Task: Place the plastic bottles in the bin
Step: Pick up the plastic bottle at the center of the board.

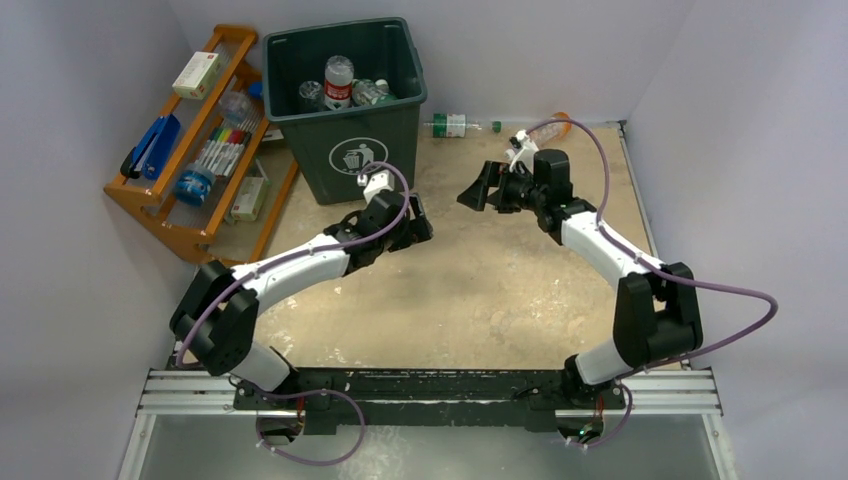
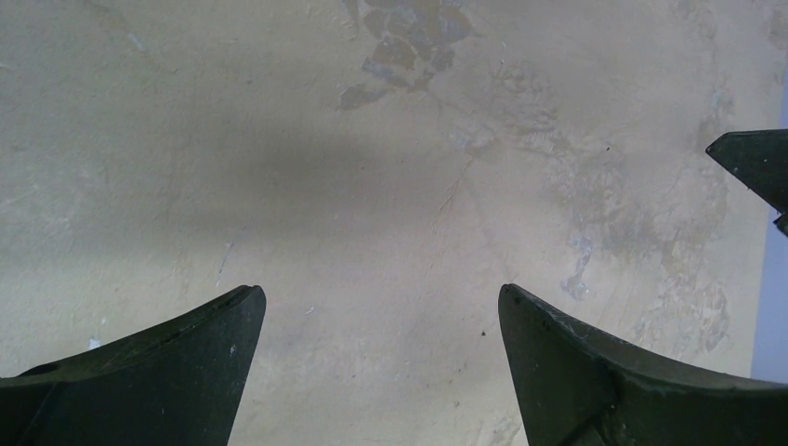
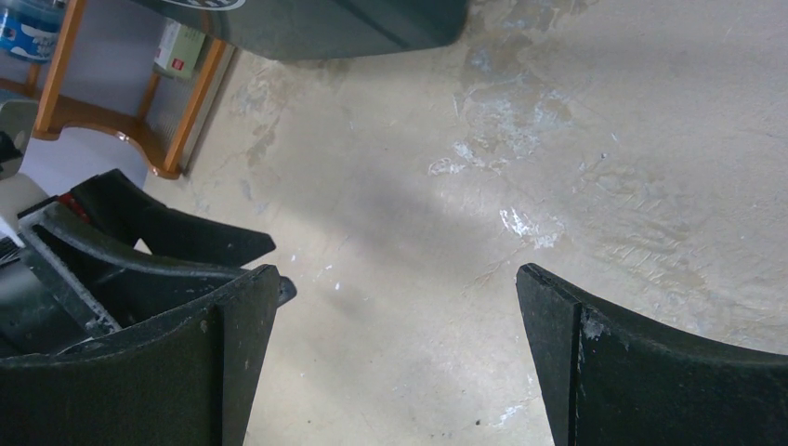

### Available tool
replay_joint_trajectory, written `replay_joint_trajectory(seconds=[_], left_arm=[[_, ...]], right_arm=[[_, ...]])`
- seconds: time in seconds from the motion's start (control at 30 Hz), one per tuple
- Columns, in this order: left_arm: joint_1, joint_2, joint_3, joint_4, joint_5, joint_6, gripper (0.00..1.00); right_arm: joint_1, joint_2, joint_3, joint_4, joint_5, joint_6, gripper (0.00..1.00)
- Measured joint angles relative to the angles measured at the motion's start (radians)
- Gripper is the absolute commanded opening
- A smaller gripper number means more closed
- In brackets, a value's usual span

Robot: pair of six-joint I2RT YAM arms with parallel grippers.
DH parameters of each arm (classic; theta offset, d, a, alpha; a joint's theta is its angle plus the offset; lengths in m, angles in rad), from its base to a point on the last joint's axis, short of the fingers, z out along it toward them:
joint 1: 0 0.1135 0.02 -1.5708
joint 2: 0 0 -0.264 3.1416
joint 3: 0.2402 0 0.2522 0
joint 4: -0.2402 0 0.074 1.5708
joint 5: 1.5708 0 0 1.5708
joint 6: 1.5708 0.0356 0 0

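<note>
The dark green bin (image 1: 345, 160) stands at the back left and holds several plastic bottles, one with a red label (image 1: 338, 84). A clear bottle with a green label (image 1: 449, 125) lies on the floor by the back wall. An orange bottle (image 1: 562, 121) shows behind the right arm. My left gripper (image 1: 420, 218) (image 2: 381, 292) hangs open over bare floor just in front of the bin. My right gripper (image 1: 478, 190) (image 3: 398, 271) faces it, also open, with nothing between its fingers. The bin's base (image 3: 325, 23) shows at the top of the right wrist view.
An orange wooden rack (image 1: 170, 205) (image 3: 60, 102) with markers and boxes leans at the far left beside the bin. Pale walls close in the floor on three sides. The left gripper's fingers (image 3: 158, 237) lie close to the right gripper's left finger.
</note>
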Motion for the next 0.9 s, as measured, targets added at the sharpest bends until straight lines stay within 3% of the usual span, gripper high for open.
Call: replay_joint_trajectory(seconds=[0.37, 0.57, 0.9], left_arm=[[0.0, 0.076, 0.023, 0.058, 0.061, 0.013, 0.97], [0.0, 0.073, -0.081, 0.128, 0.142, 0.002, 0.97], [-0.025, -0.062, -0.151, 0.045, 0.188, 0.013, 0.97]], right_arm=[[0.0, 0.073, 0.0, 0.002, -0.034, -0.001, 1.0], [0.0, 0.076, 0.0, 0.021, -0.049, 0.001, 0.99], [0.034, 0.083, -0.025, 0.054, -0.064, 0.015, 0.99]])
